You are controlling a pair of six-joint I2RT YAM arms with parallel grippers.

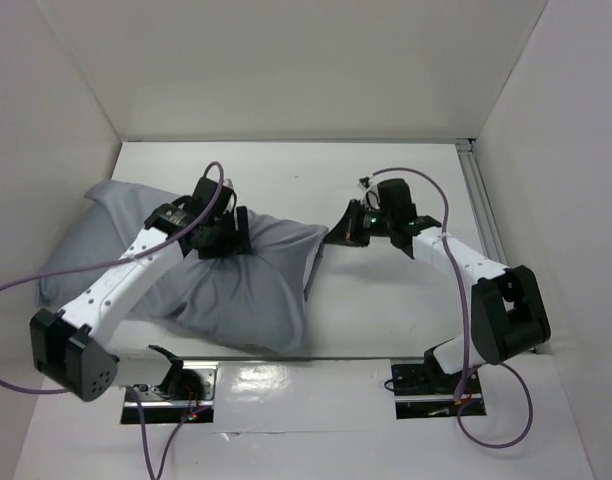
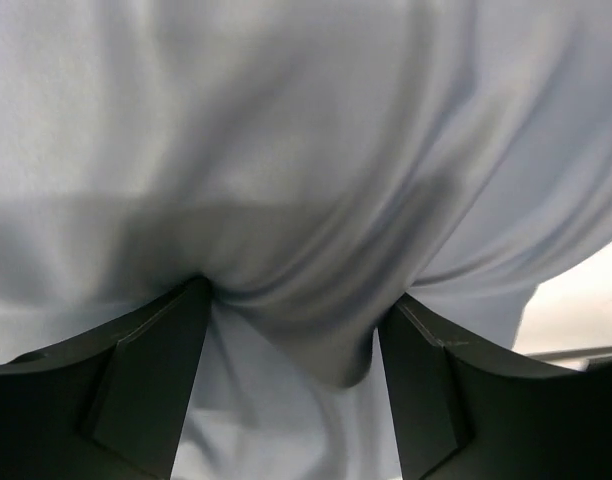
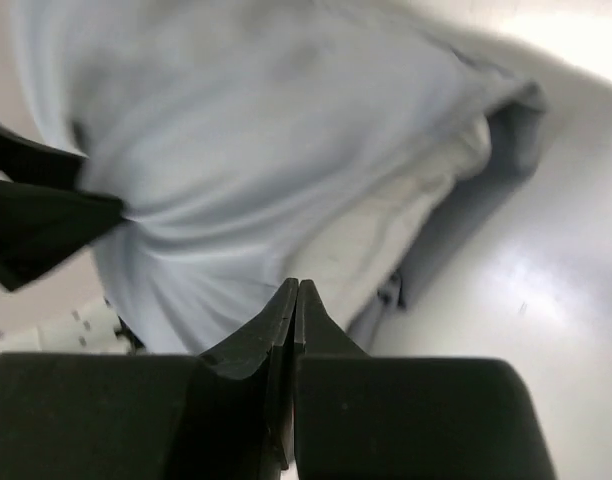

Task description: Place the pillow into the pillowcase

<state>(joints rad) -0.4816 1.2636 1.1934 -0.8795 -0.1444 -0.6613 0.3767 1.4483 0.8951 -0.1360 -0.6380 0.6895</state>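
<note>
The grey pillowcase lies plump on the left half of the table, its open end pointing right. The white pillow is inside it and shows only at that mouth in the right wrist view. My left gripper rests on top of the pillowcase. Its jaws are open, with a fold of grey fabric bulging between them. My right gripper hovers just right of the mouth. Its jaws are shut and empty, pointing at the pillowcase.
White walls enclose the table on the left, back and right. A metal rail runs along the right edge. The arm bases and purple cables sit at the near edge.
</note>
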